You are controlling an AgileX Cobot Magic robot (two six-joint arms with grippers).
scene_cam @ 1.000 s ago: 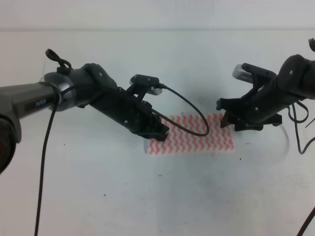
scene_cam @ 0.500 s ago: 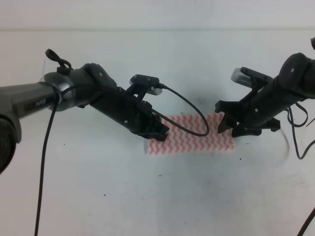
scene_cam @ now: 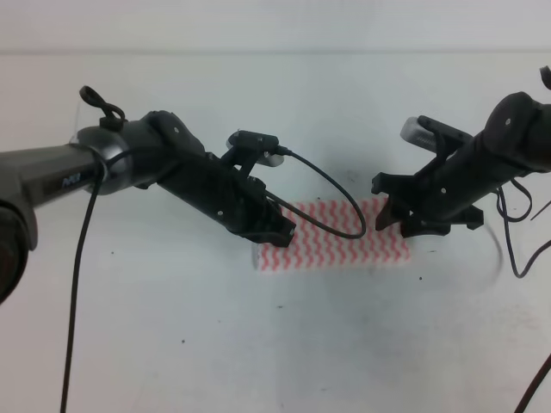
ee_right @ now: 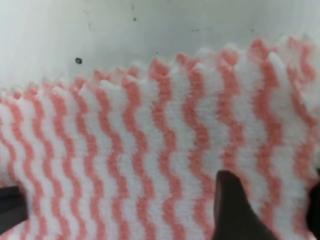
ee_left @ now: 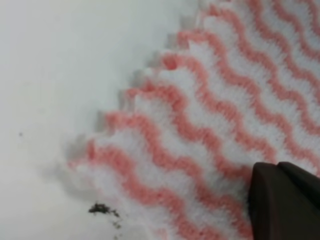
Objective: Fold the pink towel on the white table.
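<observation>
The pink towel [scene_cam: 344, 243] lies flat on the white table [scene_cam: 258, 344], a long strip running left to right. My left gripper [scene_cam: 282, 232] is down on its left end. In the left wrist view only a dark finger [ee_left: 285, 200] shows, resting on the towel [ee_left: 210, 110], so its state is unclear. My right gripper [scene_cam: 398, 222] hangs low over the towel's right end. In the right wrist view it [ee_right: 270, 192] stands open, one finger [ee_right: 232, 210] over the towel [ee_right: 150, 150] and the other at the frame's left edge.
A black cable [scene_cam: 344, 202] loops from the left wrist camera [scene_cam: 256, 140] over the towel's middle. More cables [scene_cam: 516, 241] hang by the right arm. A dark crumb [ee_left: 102, 209] lies at the towel's corner. The table's back edge [scene_cam: 275, 53] runs across the top.
The right arm has shifted a little to the left and lower, toward the towel's right end. The left arm and the towel have not moved.
</observation>
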